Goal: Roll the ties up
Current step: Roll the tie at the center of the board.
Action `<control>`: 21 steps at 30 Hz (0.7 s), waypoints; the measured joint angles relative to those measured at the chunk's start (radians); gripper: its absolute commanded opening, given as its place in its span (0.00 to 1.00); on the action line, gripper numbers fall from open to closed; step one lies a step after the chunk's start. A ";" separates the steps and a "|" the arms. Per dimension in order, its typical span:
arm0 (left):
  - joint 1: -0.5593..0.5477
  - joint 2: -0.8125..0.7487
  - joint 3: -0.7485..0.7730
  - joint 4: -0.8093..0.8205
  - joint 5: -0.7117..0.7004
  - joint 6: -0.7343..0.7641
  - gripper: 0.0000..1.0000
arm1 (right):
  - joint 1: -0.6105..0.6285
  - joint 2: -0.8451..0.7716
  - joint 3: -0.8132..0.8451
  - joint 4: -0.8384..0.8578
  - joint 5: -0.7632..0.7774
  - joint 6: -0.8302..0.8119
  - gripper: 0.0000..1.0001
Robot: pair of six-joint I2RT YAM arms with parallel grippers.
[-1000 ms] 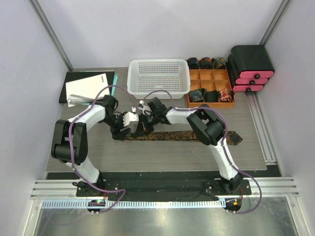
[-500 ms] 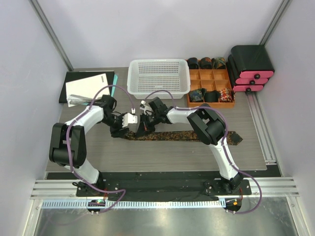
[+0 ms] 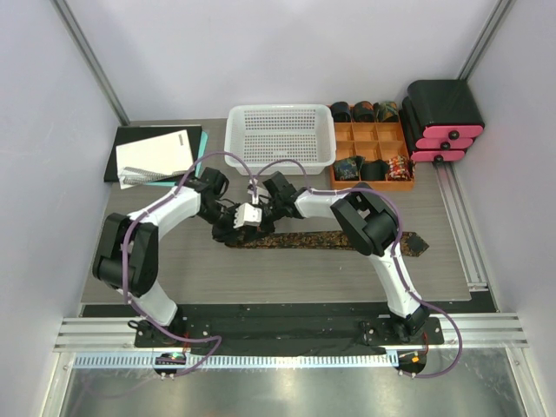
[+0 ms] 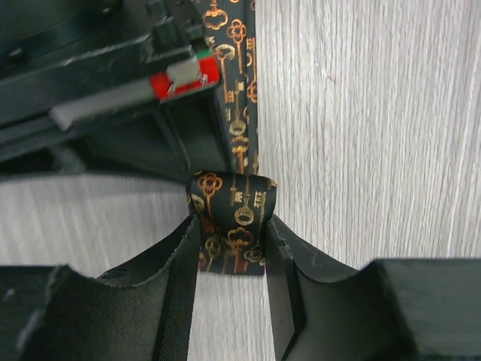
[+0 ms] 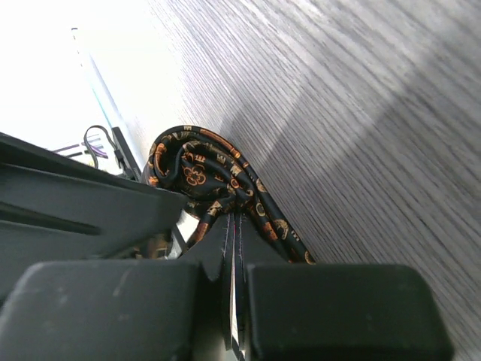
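Noted a white mesh basket [image 3: 280,163] on the table [image 3: 261,269], just beside an orange divided tray [image 3: 387,133]. Found a black drawer unit [image 3: 443,109] (pink fronts) far right, papers [image 3: 155,156] far left.

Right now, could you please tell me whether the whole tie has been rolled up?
No, most of the tie lies stretched flat across the table, with only one end curled.

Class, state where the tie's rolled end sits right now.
Left-wrist view: the tie's rolled end sits between the left gripper fingers; from above, it lies just in front of the white basket, near its left corner.
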 measured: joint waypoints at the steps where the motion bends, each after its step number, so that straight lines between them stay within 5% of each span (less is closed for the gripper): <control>1: -0.009 0.010 0.000 0.008 -0.003 -0.011 0.39 | -0.002 0.000 -0.001 0.000 -0.001 0.000 0.02; 9: -0.059 0.080 -0.004 0.073 -0.075 -0.114 0.35 | -0.019 -0.003 -0.023 0.021 -0.042 0.015 0.25; 21: -0.067 0.088 -0.002 0.096 -0.098 -0.184 0.33 | -0.070 -0.138 -0.157 0.043 -0.072 0.037 0.43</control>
